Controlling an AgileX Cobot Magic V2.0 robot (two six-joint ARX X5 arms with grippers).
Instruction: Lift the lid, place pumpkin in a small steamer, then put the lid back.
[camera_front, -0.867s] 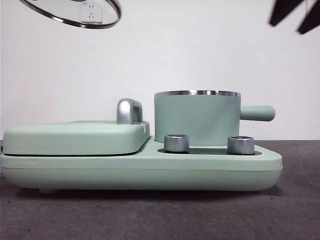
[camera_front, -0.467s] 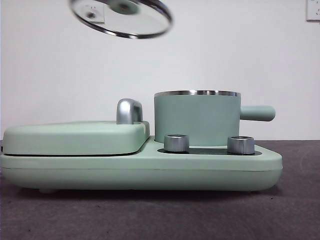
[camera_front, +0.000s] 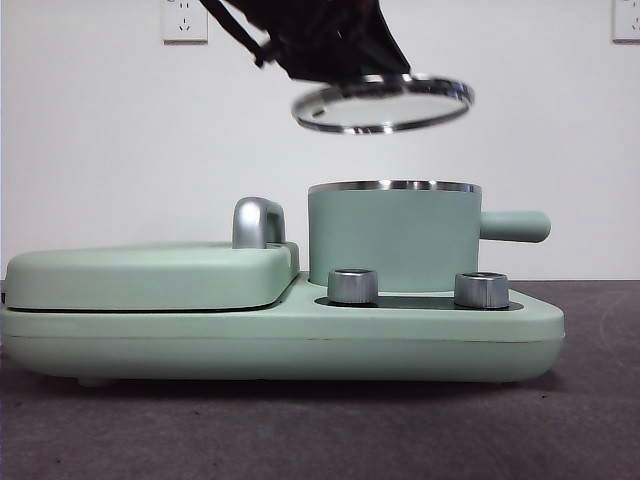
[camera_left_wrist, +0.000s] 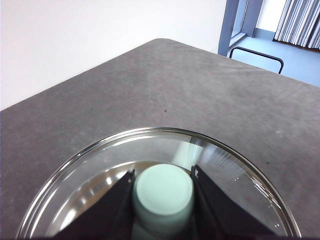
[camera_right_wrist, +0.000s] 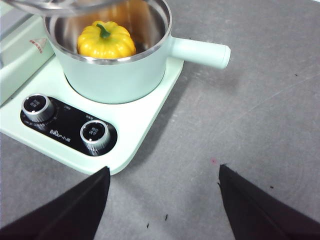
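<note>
Lid-return step. Left gripper (camera_left_wrist: 163, 197) clamps the mint knob of the round clear glass lid (camera_front: 383, 103), slightly tilted above the mint-green cylindrical steamer pot (camera_front: 394, 236). Glossy yellow ribbed pumpkin (camera_right_wrist: 106, 40) sits inside. Right gripper (camera_right_wrist: 164, 186) wide, empty, waiting. Next: level, centre, lower onto rim.

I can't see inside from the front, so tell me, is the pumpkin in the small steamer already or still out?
In. The right wrist view shows the pumpkin sitting inside the small steamer, while the left gripper holds the lid above it.
</note>
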